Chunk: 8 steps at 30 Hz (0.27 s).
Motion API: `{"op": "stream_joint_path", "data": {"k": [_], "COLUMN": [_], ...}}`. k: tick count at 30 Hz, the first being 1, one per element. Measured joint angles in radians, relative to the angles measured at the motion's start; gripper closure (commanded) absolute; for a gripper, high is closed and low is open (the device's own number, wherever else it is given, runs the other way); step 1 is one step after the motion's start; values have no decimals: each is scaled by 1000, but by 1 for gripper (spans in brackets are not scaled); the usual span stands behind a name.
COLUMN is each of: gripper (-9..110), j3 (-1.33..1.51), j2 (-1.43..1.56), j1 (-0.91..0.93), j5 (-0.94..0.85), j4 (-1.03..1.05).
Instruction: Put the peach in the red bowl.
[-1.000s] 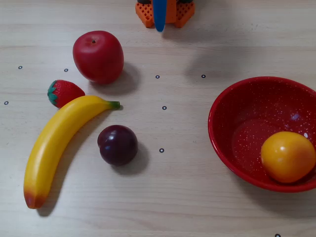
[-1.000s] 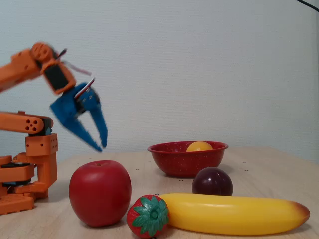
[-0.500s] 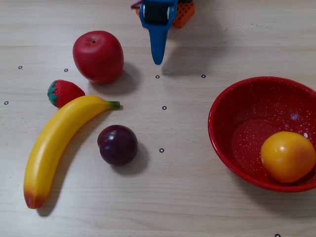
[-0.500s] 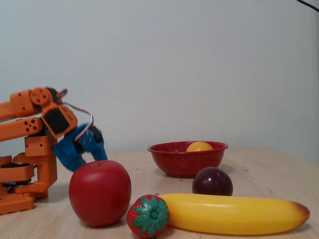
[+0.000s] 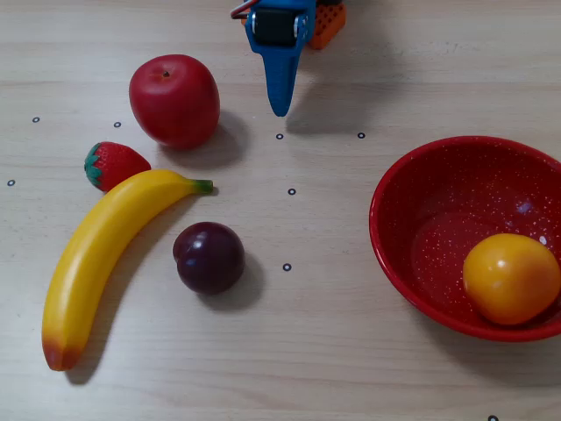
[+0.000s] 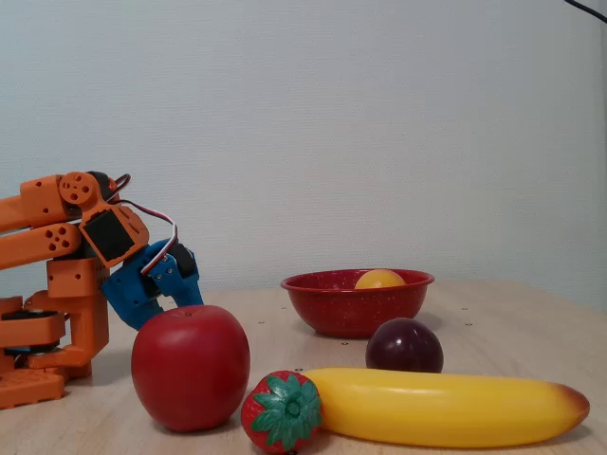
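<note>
The red bowl (image 5: 412, 189) sits well away from the gripper (image 5: 280, 107), toward the overhead view's lower right. The peach (image 5: 511, 278) already lies inside it, so the task looks done. The gripper's jaws are closed, holding nothing.

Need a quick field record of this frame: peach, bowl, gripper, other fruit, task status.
peach: yellow-orange peach lies inside the bowl, toward its lower right in the overhead view
bowl: red bowl at the right of the overhead view, upright
gripper: gripper at top centre of the overhead view, holding nothing, apart from all fruit; open or shut cannot be told
other fruit: apple, strawberry, banana, plum on the table, left of the bowl
task status: peach already in bowl
</note>
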Motion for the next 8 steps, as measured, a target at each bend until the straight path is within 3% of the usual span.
{"op": "stream_joint_path", "data": {"k": [8], "gripper": [101], "j3": [2], "j2": [0], "j1": [0], "j5": [0], "j4": [-5]}}
